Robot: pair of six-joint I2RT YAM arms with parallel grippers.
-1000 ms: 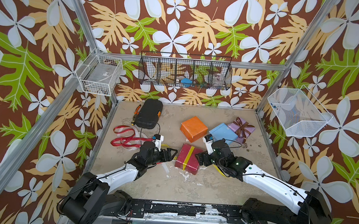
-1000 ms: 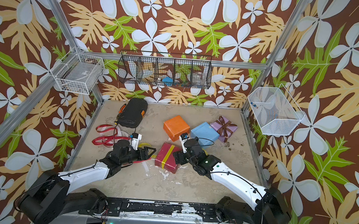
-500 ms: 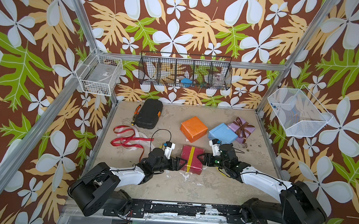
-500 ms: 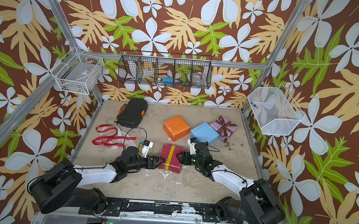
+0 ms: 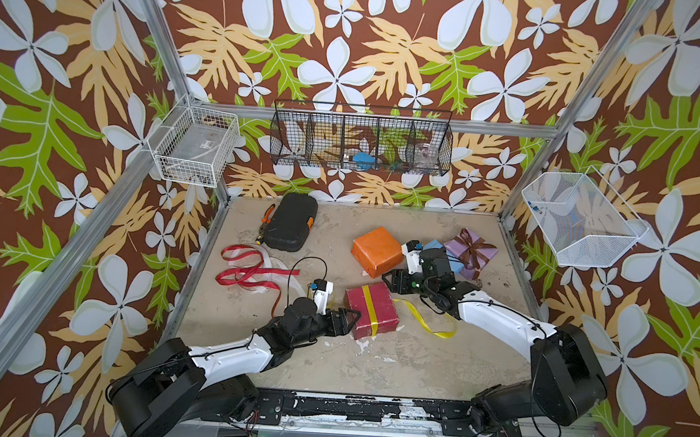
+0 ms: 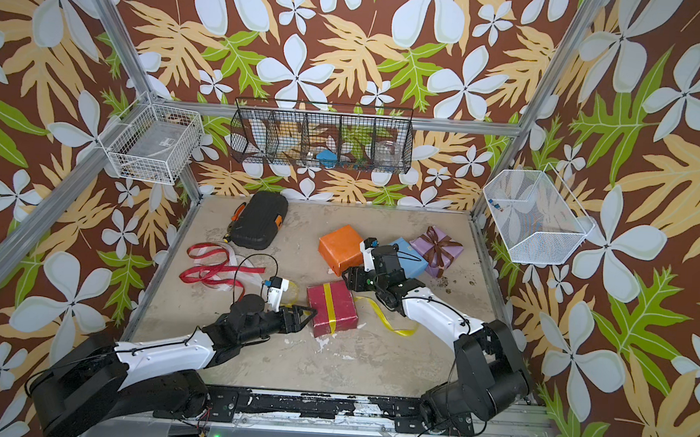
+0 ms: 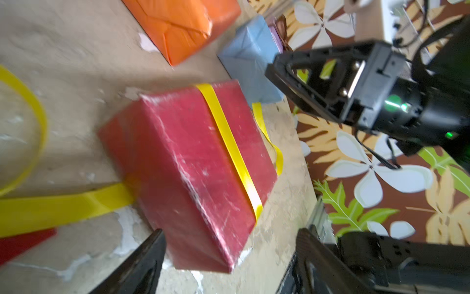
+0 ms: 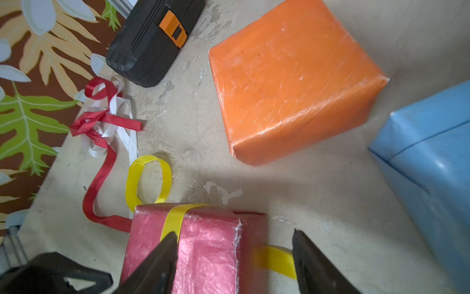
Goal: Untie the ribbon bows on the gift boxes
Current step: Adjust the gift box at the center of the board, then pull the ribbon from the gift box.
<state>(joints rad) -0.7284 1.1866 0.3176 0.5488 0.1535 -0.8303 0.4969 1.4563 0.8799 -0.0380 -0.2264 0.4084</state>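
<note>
The dark red gift box (image 5: 372, 310) lies mid-table with a flat yellow ribbon (image 5: 368, 308) banded over it and no bow. The ribbon's loose tail (image 5: 429, 324) curls off to the right. My left gripper (image 5: 352, 316) is open, its fingers standing either side of the box's near-left corner (image 7: 229, 264). My right gripper (image 5: 390, 278) is open just over the box's far-right edge (image 8: 236, 239). The lilac box (image 5: 469, 252) carries a tied brown bow (image 5: 473, 248). The orange box (image 5: 377, 250) is bare. The light blue box (image 5: 433, 245) is bare and partly hidden by my right arm.
Loose red and white ribbons (image 5: 249, 269) lie in a heap at the left. A black tool case (image 5: 291, 226) with pliers beside it sits at the back left. Wire baskets (image 5: 361, 139) hang on the walls above the table.
My left arm has swung in low toward the red box's left corner. My right gripper came down beside the box, then drew back a little toward the orange box.
</note>
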